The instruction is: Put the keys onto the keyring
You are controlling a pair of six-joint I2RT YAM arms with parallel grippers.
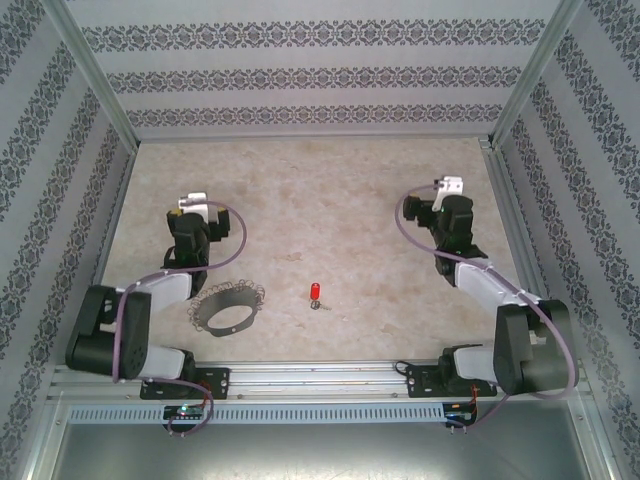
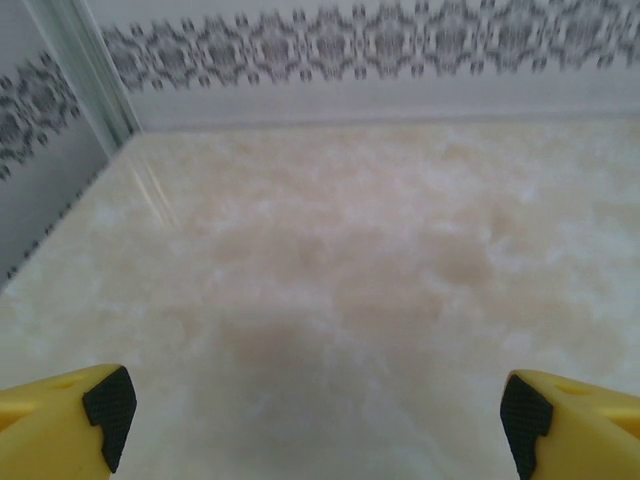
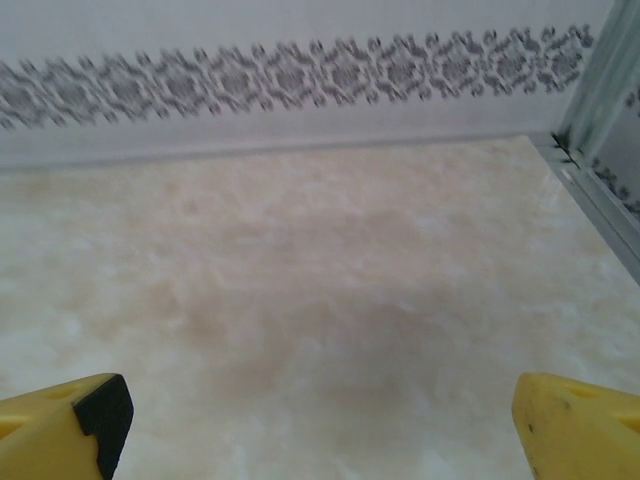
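Top external: keys [image 1: 316,292] silver end barely resolvable. Wrist views: left end effector [image 2: 318,415], right end effector [image 3: 322,420] wide.

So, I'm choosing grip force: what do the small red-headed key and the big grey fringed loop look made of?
Small red-headed key: evenly bright red head, likely plastic; the short silvery end looks like metal. Large grey loop: matte dark band, perhaps rubber or fabric, too small to tell; its lacy silvery fringe resembles fine metal chain links.

We see the right gripper [image 3: 318,425] spread wide above the beige table [image 3: 330,260], a patterned wall [image 3: 300,70] beyond.
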